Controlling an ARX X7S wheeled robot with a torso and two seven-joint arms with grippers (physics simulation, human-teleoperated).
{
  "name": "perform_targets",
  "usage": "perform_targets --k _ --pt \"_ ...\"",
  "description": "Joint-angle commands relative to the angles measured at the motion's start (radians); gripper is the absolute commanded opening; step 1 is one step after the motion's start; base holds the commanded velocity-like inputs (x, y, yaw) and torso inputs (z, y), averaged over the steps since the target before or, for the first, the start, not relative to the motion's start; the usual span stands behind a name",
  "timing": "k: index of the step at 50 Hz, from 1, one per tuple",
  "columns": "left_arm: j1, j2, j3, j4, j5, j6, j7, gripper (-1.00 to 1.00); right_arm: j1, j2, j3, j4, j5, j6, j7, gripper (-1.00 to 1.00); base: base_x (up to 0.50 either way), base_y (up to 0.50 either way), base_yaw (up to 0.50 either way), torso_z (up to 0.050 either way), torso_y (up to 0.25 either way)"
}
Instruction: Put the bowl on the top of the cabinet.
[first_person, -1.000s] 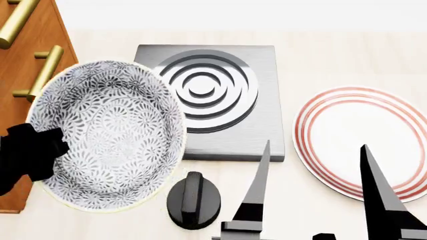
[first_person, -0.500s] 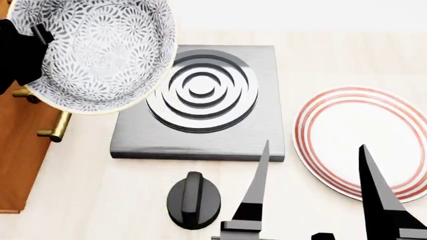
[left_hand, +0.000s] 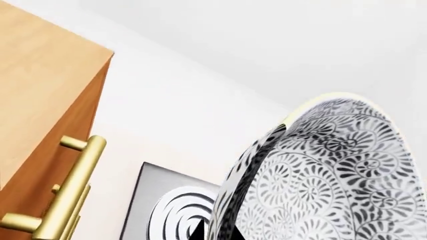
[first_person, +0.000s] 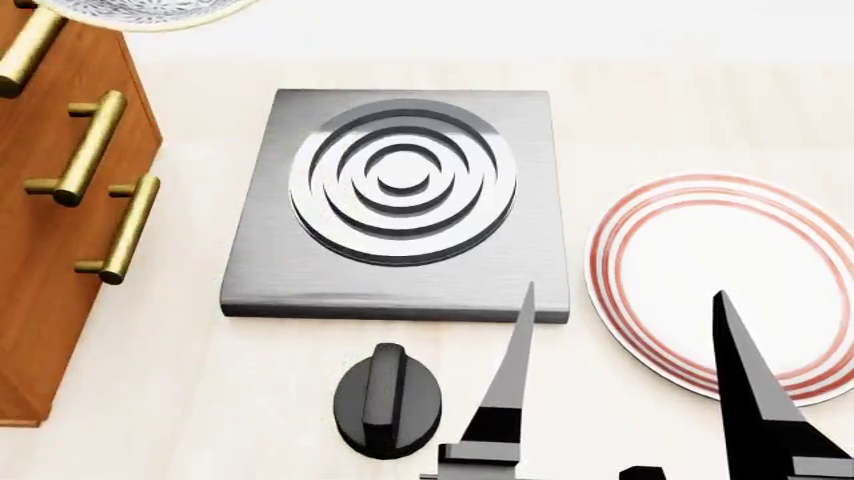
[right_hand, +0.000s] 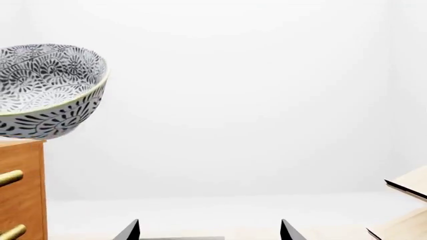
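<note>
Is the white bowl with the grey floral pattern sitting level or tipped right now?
Tipped. The white floral bowl shows its inside with the rim slanted, over the orange-brown wooden cabinet; contact cannot be told.

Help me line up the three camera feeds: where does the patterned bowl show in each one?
Left wrist view: the bowl fills the lower right, seen close from the side.
Head view: only a sliver of its rim shows at the top left edge.
Right wrist view: it sits at the left, just above the cabinet.
Shared landmark: the cabinet's brass handles.
</note>
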Motion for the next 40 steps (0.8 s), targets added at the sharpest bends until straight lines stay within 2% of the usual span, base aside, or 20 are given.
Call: perform_targets --k 1,12,27,40 --pt "-0.162 0.049 -0.010 -0.149 0.032 0.038 0.076 -1.00 0.000 -0.017 0.020 0.009 -0.021 -0.014 -0.030 1.00 0.00 0.00 0.00 0.000 0.000" --pt "-0.282 0.048 0.018 -0.272 0.085 0.039 0.110 -1.00 -0.002 -0.013 0.019 0.008 -0.021 -0.015 -0.024 1.00 0.00 0.00 0.00 0.000 0.001" --pt "-0.492 0.039 0.092 -0.610 0.245 0.101 0.232 -1.00 0.001 -0.011 0.017 0.008 -0.014 -0.020 -0.019 1.00 0.00 0.00 0.00 0.000 0.000" --pt "-0.583 0.031 0.122 -0.826 0.322 0.178 0.312 -1.00 0.006 -0.010 0.010 0.012 -0.013 -0.020 -0.017 1.00 0.00 0.00 0.00 0.000 0.001"
